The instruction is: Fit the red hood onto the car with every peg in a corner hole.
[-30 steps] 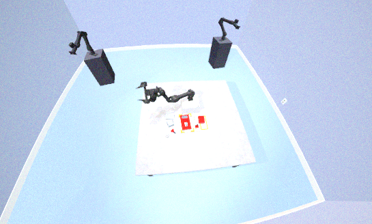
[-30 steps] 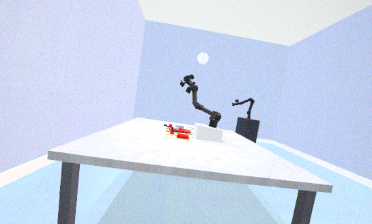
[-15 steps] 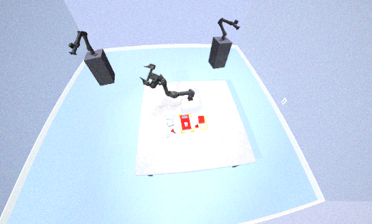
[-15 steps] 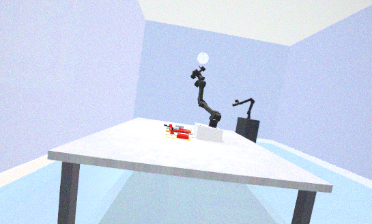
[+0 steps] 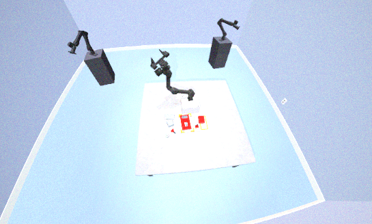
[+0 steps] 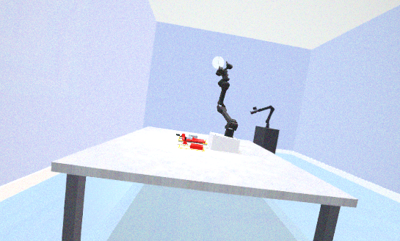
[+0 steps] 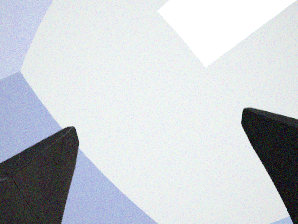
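Far left in the top view, we have the tool, fingers apart, nothing between them, out past the upper-left corner of the desk. Rightward, there's the chassis, near the middle of the desk. Then the hood, we judge: the red block, farther right, toward the lower-right corner from our tool; its long axis we can't settle. The exterior view adds height: we're high, tips upward. The wrist view shows no hood, so we must swing back and down.
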Tool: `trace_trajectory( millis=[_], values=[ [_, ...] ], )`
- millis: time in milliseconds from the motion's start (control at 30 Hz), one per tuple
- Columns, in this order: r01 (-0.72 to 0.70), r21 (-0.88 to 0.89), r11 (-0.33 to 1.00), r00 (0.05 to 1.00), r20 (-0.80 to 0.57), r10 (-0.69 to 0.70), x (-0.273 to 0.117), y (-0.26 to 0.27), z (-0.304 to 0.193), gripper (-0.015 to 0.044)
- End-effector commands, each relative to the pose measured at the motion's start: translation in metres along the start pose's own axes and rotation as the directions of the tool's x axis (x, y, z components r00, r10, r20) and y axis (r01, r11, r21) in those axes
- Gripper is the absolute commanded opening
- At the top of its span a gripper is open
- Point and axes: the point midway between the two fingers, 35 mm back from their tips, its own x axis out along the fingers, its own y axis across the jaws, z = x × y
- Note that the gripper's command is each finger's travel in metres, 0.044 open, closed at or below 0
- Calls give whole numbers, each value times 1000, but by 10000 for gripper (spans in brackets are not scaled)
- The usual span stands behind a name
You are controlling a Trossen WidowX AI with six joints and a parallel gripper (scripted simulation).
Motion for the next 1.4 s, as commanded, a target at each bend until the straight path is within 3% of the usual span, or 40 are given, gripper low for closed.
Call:
trace_trajectory(
  millis=[0, 400, 767, 1167, 1367],
  values=[
    [132, -122, 984, 991, 17, -131, -2, -66, 7, 440],
    [442, -430, 788, 894, 140, -425, -36, -218, 45, 440],
    [661, -628, 411, 713, 353, -606, -98, -327, 127, 440],
    [761, -639, -108, 441, 633, -637, -189, -385, 248, 440],
    [778, -588, -223, 375, 719, -586, -214, -383, 292, 440]
  ],
)
